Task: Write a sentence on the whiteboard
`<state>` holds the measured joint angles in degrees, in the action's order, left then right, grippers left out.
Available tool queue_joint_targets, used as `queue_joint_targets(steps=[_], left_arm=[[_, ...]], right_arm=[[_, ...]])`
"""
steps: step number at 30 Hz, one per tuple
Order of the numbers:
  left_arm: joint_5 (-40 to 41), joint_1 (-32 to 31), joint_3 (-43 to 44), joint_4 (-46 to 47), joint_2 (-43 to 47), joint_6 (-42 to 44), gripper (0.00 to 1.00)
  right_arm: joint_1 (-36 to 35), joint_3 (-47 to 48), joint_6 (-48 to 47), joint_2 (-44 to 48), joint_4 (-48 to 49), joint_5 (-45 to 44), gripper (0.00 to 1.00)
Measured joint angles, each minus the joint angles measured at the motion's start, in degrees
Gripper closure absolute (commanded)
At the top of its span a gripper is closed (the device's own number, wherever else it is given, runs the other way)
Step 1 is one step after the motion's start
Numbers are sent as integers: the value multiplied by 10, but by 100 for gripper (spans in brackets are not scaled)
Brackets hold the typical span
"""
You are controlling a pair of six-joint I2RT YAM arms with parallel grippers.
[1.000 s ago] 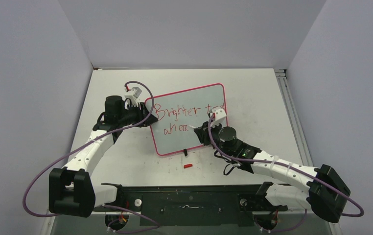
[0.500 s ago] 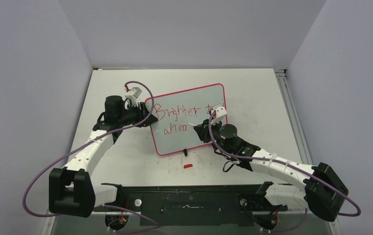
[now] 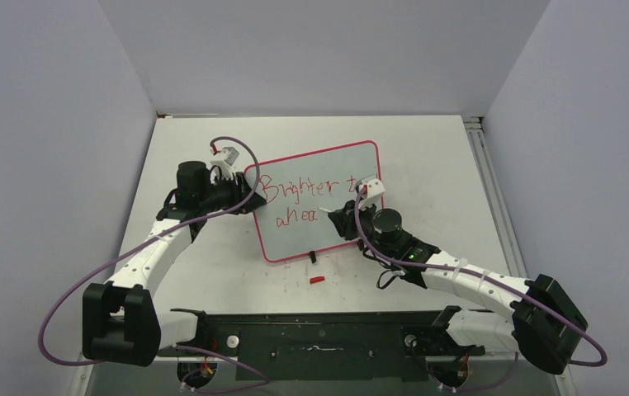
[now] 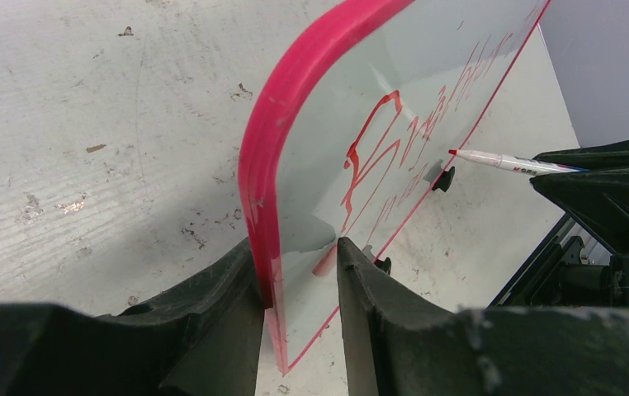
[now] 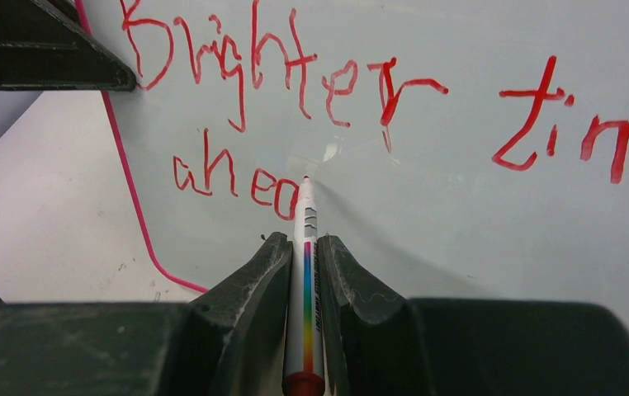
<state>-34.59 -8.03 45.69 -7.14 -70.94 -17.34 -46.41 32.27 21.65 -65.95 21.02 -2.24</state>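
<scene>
Plainly, whiteboard (image 3: 307,239) stands on scuffed table (image 3: 435,165); pale walls (image 3: 311,49).

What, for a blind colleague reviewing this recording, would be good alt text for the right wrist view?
The right gripper is shut on a marker whose red tip meets the whiteboard beside the unfinished word "ahea". Above, the sentence in red starts "Brighter" and continues past the frame's right edge.

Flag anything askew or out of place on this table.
The whiteboard sits skewed to the table edges, its left edge pinched in the left gripper. A small red piece, perhaps a cap, lies loose on the table in front of the board.
</scene>
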Motion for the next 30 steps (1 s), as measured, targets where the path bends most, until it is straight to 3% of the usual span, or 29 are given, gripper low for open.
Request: queue_joint_targets(steps=[30], left_arm=[[1, 0, 0, 0, 0, 0, 66]], right_arm=[[3, -24, 2, -16, 19, -1, 95]])
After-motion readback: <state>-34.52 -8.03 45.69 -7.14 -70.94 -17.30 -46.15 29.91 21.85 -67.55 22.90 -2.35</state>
